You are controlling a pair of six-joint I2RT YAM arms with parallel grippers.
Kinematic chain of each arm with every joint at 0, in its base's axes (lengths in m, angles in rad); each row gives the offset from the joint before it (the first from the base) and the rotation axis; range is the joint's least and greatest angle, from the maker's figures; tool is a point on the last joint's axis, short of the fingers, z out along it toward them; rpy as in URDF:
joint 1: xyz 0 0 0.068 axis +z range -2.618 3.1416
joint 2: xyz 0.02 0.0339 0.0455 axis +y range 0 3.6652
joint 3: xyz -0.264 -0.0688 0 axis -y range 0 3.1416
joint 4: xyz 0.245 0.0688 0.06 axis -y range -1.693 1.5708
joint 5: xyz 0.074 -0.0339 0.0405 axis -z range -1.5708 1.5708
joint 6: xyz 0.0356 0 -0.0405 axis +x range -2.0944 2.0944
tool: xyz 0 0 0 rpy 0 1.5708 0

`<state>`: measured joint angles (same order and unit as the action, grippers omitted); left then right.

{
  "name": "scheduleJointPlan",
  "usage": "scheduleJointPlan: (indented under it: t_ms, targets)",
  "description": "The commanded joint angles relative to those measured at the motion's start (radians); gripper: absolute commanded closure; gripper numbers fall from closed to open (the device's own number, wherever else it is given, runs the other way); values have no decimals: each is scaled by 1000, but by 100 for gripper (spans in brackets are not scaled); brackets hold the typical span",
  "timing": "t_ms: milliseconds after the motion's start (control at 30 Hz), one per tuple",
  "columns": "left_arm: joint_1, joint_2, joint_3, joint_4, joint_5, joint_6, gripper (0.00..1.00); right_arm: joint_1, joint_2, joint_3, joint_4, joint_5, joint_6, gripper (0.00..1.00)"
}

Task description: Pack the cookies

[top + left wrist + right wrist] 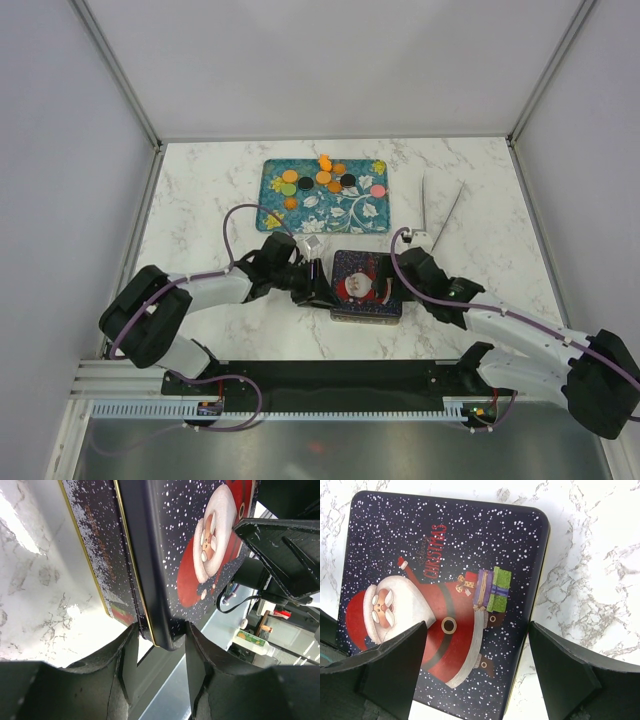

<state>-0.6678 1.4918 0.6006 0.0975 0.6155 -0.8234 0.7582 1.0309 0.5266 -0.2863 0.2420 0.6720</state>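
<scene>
The cookies, orange, green, pink and black discs, lie clustered on a teal floral tray at the far side of the marble table, well apart from both grippers. Nearer the arms sits a closed Christmas tin with Santa on its lid. The left gripper is partly closed, its fingers pressed against either side of the lid's edge at the tin's left end. The right gripper hangs just above the tin's right part, jaws spread wide and holding nothing.
</scene>
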Motion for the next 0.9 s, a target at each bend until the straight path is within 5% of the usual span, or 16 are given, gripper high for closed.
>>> scheduleJointPlan:
  t_ms: [0, 433, 867]
  targets:
    - [17, 15, 4, -90, -172, 93, 80, -22, 6, 41, 4, -78, -2, 9]
    - [17, -34, 42, -125, -146, 124, 39, -183, 8, 79, 1, -190, -51, 7]
    - [17, -47, 59, -118, -123, 130, 32, -276, 118, 78, 102, -302, -60, 8]
